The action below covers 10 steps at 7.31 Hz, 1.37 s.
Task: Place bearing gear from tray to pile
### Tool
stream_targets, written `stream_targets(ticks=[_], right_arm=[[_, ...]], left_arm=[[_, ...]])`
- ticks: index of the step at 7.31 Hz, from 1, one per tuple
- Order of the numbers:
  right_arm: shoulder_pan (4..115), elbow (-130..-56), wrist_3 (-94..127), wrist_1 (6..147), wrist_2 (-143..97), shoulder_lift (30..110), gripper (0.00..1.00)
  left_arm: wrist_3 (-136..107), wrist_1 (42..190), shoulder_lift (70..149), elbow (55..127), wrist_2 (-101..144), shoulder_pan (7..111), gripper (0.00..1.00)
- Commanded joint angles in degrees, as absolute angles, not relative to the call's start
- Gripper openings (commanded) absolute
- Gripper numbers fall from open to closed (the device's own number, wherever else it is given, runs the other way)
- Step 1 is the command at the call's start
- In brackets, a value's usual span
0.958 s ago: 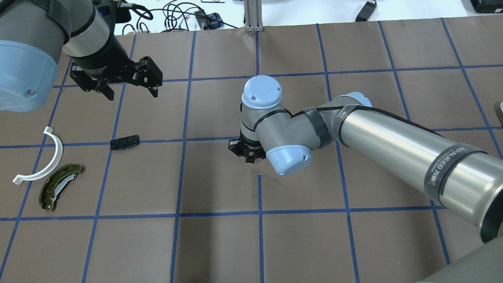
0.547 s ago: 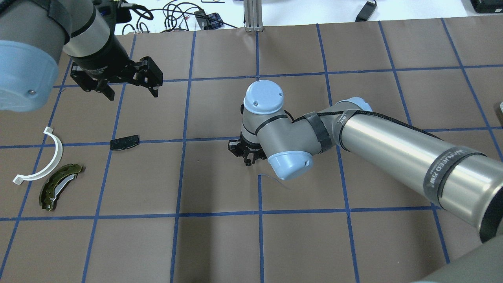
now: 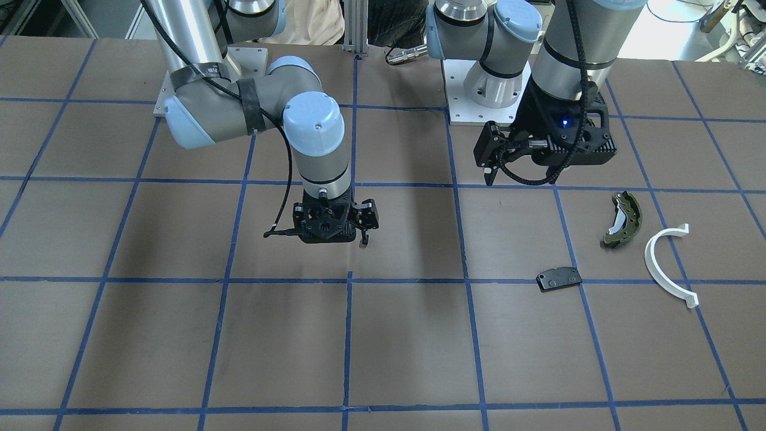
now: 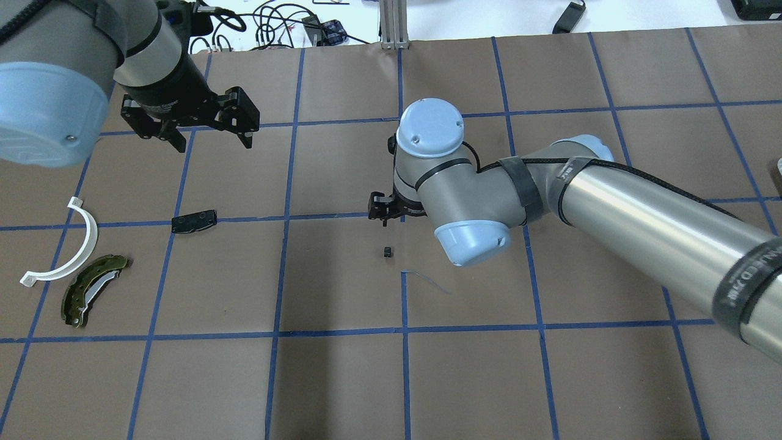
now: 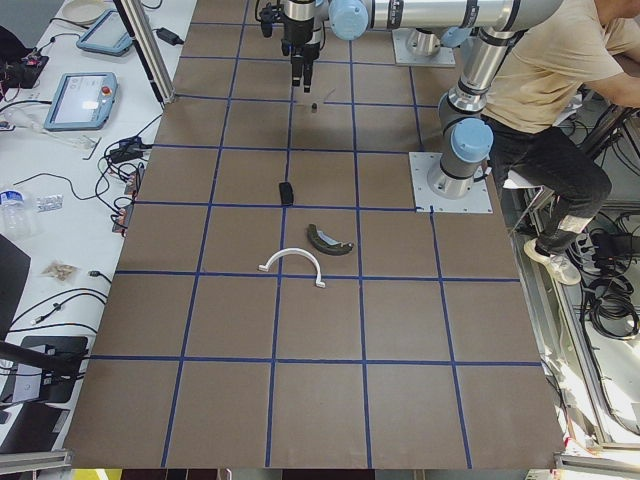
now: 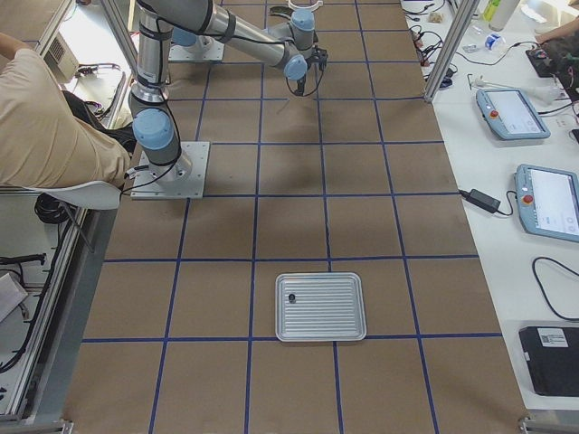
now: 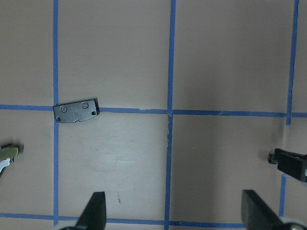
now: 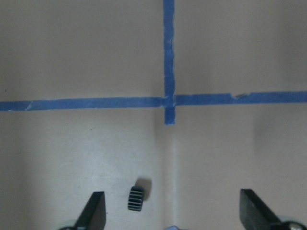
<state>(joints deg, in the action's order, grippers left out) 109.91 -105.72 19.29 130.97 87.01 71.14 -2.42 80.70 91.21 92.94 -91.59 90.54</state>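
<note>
The gear (image 4: pixel 387 251) lies on the table under the right gripper (image 8: pixel 175 212), which hangs spread and empty. The pile of black plate (image 4: pixel 194 221), white arc (image 4: pixel 95 235) and brake shoe (image 4: pixel 91 288) sits well apart at nine o'clock. This looks like a set-down just finished, while the left gripper (image 4: pixel 214 142), also spread and empty, stays well away from the gear.

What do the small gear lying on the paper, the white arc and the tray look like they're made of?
Gear: dark and matte with ribbed teeth; it could be blackened metal or plastic, too small to tell.
White arc: uniform matte white, probably plastic.
Tray: silvery with a ribbed floor, likely sheet metal.
</note>
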Motion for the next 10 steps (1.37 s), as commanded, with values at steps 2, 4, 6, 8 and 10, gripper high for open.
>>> stream_targets(ticks=[2, 4, 6, 8, 10], right_arm=[[96.9, -105.6, 6.4, 121.8, 87.9, 78.7, 1.00], [85.0, -105.6, -6.3, 116.8, 89.4, 83.0, 1.00], [72.9, -104.8, -22.2, 113.2, 89.7, 83.6, 1.00], [61.7, -104.7, -34.6, 113.1, 89.9, 83.5, 1.00], [50.9, -103.1, -53.1, 113.7, 89.9, 82.9, 1.00]], left_arm=[[-4.1, 76.6, 96.0, 93.4, -86.8, 93.8, 1.00], [-8.0, 69.3, 100.3, 95.3, -87.5, 99.5, 1.00], [-12.5, 54.6, 103.4, 103.6, -88.3, 104.5, 1.00], [-12.5, 45.9, 106.2, 110.3, -89.1, 106.5, 1.00], [-13.0, 45.4, 109.2, 110.5, -89.7, 108.4, 1.00]])
